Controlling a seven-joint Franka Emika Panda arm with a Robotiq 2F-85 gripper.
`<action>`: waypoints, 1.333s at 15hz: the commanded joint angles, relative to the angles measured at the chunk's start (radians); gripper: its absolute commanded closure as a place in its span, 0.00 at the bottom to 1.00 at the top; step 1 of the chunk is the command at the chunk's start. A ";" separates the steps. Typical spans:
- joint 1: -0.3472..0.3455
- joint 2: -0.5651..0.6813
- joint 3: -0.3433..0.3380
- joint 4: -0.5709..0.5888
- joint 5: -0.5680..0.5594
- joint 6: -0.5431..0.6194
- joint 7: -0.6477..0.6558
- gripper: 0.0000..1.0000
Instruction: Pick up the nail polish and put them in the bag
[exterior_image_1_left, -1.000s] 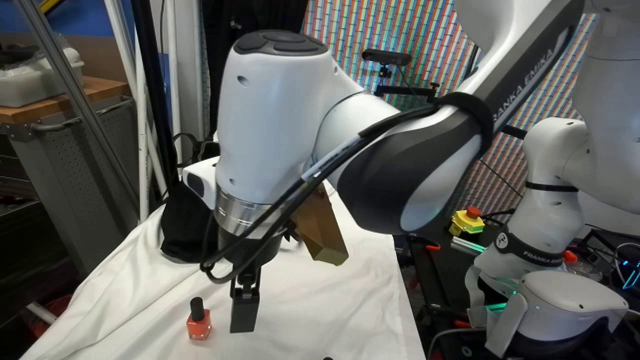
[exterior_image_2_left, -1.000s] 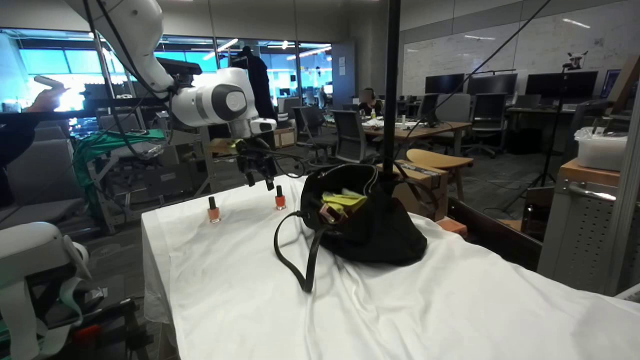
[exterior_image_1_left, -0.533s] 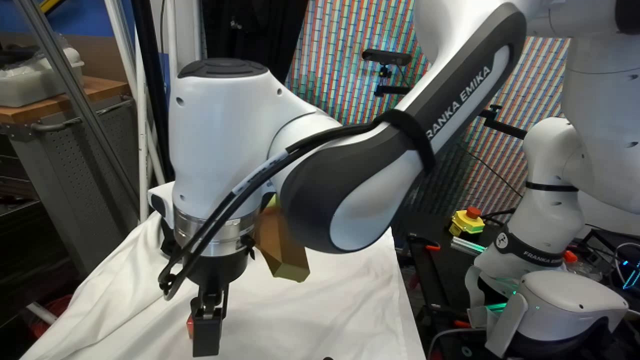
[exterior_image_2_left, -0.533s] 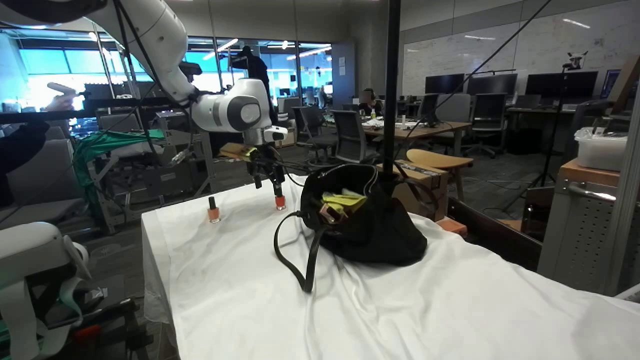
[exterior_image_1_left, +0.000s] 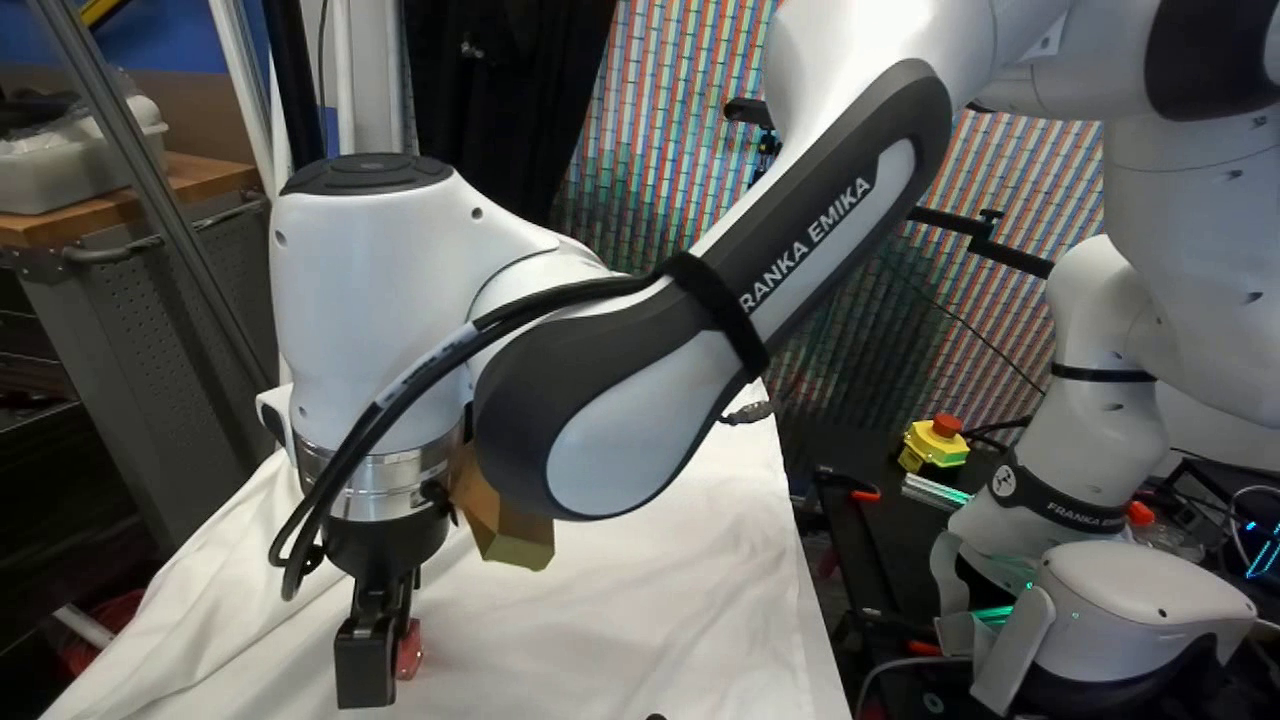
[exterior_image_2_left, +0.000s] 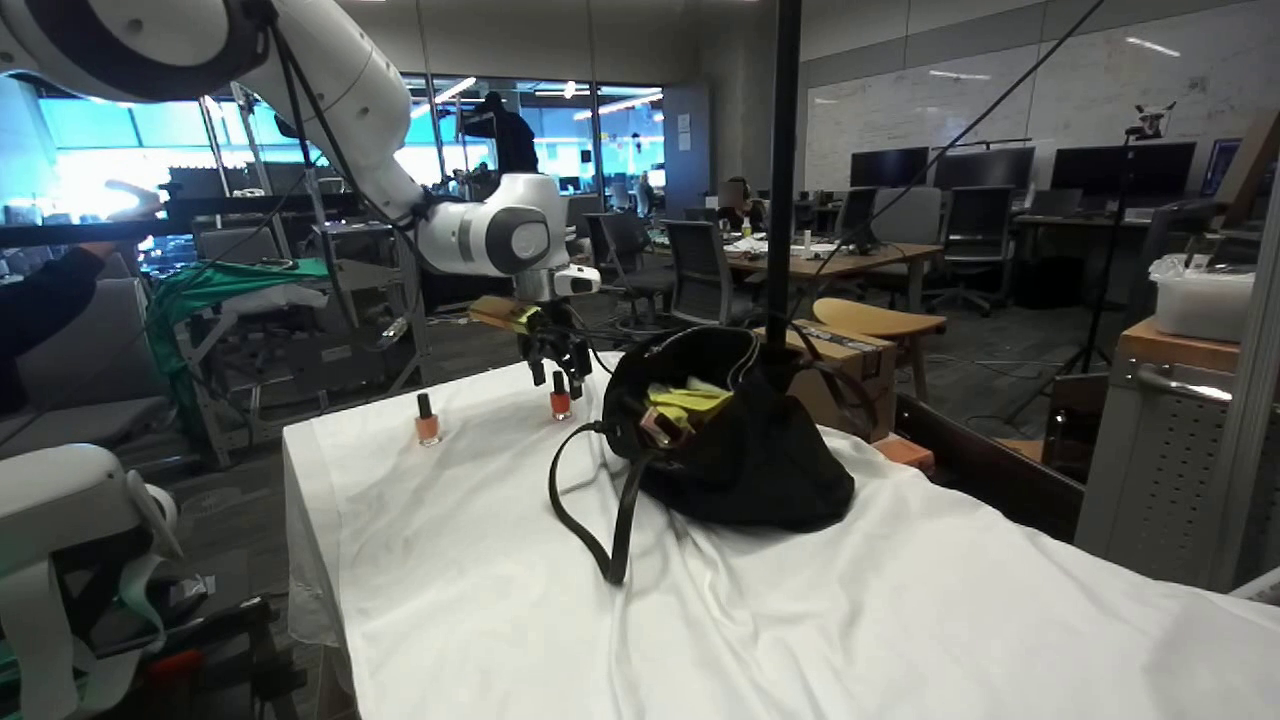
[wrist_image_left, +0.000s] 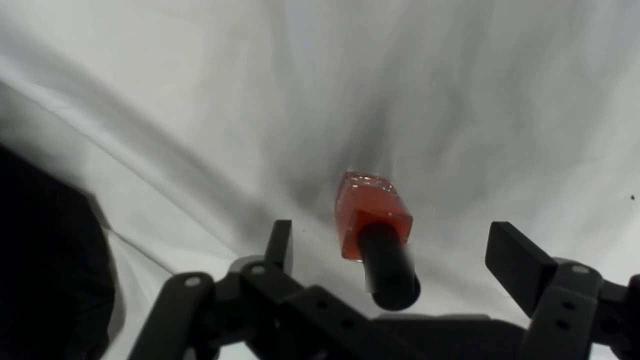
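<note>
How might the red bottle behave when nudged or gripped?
The red bottle may tip if nudged high, since its tall black cap stands above a small base. Boxy, it probably won't roll far. Its shine and clear edges suggest stiff, perhaps slippery glass.

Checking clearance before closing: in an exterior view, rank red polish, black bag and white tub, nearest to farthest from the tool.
1. Red polish: upright, between the open jaws of the tool, wrist view.
2. Black bag: just right of the tool in an exterior view.
3. White tub: beyond the bag, near that picture's right edge.
</note>
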 joint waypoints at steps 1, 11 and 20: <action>0.022 0.065 -0.029 0.101 0.012 -0.050 -0.027 0.00; 0.054 0.125 -0.061 0.168 -0.018 -0.114 -0.042 0.00; 0.075 0.131 -0.055 0.206 -0.055 -0.273 -0.085 0.00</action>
